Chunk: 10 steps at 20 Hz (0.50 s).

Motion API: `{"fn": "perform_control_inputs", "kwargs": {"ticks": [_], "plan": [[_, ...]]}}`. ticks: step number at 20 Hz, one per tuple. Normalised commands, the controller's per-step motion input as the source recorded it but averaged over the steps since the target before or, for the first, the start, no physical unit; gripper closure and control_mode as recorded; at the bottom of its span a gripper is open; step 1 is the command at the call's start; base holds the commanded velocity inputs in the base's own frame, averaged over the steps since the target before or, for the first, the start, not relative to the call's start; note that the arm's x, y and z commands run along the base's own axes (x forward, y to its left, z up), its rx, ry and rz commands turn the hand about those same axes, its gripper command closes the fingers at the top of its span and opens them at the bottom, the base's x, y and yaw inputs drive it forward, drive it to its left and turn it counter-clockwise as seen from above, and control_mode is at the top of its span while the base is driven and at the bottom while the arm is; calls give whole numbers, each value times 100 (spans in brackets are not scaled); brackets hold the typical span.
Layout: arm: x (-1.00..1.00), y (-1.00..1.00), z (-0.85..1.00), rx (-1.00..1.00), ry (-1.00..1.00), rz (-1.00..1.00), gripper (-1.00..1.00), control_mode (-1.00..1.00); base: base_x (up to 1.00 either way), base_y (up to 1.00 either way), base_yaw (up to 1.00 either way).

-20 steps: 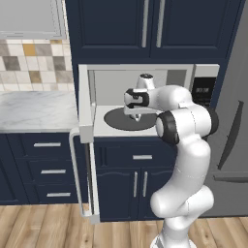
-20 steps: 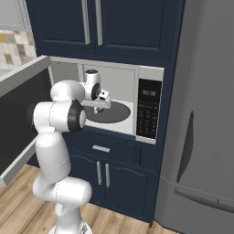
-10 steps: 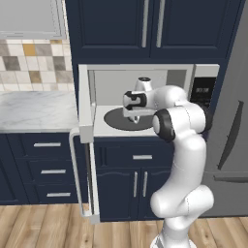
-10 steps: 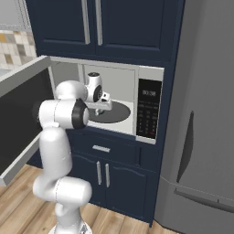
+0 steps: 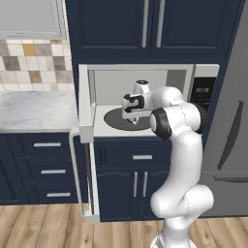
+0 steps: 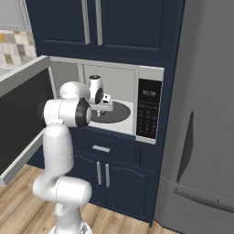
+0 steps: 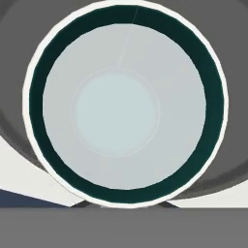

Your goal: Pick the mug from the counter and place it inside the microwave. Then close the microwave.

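**One mug, held across the body, over the turntable**

One item is under handling: the mug [image 7: 124,104]. In the hand view its round mouth faces straight up at the camera, with a white outer edge, a dark green band inside the rim and a pale floor. It sits upright over the dark turntable [image 5: 116,119] inside the microwave [image 5: 145,99].

**Gripper state.** The gripper [image 5: 131,114] points down over the turntable. The jaws are apart, one finger on each side of the mug, and the mug hangs centred directly beneath the hand, so the hold is judged to be across the mug's body. The contact itself is not visible, and whether the base touches the turntable cannot be told.

**Handling properties (judged).**
- Weight: light; small and empty.
- Stiffness: rigid; no give under the jaws.
- Surface: smooth glaze, likely slippery; a hold across the body may let it swing or slide.
- Fragility: treat as breakable; set down, do not drop.

**Where to hold.** Across the body, one finger on each side, away from the handle.

**Door.** The door [image 5: 85,109] stands open to the left, handle [image 5: 80,174] below.
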Motion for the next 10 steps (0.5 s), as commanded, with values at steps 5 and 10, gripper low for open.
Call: {"fn": "perform_control_inputs", "kwargs": {"ticks": [5, 10], "plan": [[37, 0, 0, -4, 0, 0, 100, -100, 0, 0, 0], [34, 0, -2, -2, 0, 0, 100, -100, 0, 0, 0]]}}
